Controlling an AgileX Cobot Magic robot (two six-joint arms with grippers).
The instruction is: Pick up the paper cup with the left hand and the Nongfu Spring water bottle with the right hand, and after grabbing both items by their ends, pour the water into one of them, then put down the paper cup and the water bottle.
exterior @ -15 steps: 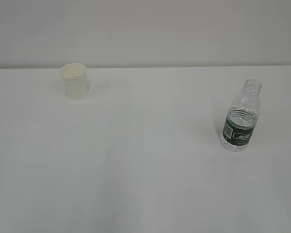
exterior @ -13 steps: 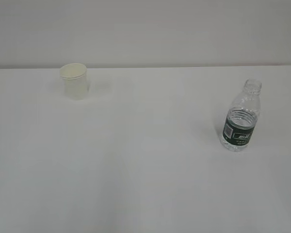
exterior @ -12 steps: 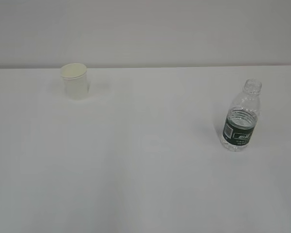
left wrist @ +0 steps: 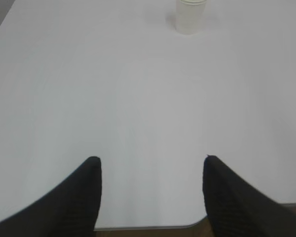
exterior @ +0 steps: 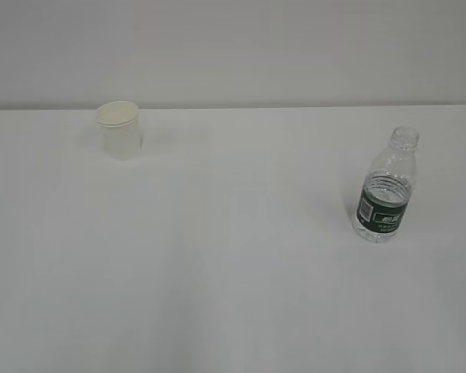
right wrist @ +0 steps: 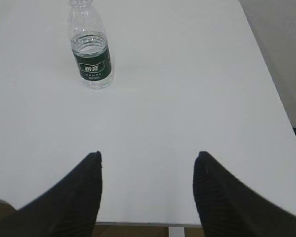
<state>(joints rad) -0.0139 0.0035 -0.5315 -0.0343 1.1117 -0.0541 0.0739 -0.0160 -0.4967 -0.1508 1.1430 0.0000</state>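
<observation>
Nearest in the left wrist view, the left hand's gripper [left wrist: 150, 170] shows only its two black fingertips [left wrist: 84, 192], spread well apart with nothing between them, hanging above the near edge of the white bench [left wrist: 138, 123]. A thin strip of brown floor shows just below that edge. Far ahead of this gripper and a little to its right, at the top of the view, stands the paper cup [left wrist: 190, 16], upright on the bench and well clear of the fingers; its rim is cut off by the frame there.

In the right wrist view the right hand's gripper [right wrist: 148, 165] likewise has its jaws wide apart and empty, poised over the bench's near edge. Ahead of it and off to its left stands the Nongfu Spring water bottle [right wrist: 91, 47], upright, uncapped, its dark green label band facing the camera. The water [right wrist: 91, 45] reaches about to the top of the label. The bottle is well apart from the fingers. To the right of this gripper the bench ends and a grey wall stands beyond its side edge.

The exterior view shows neither arm. There the cup [exterior: 119, 130] stands toward the far left of the bench, near the back edge, and the bottle [exterior: 387, 189] stands on the right, nearer the camera, the two well apart. Behind the bench rises a plain pale wall [exterior: 233, 47].
</observation>
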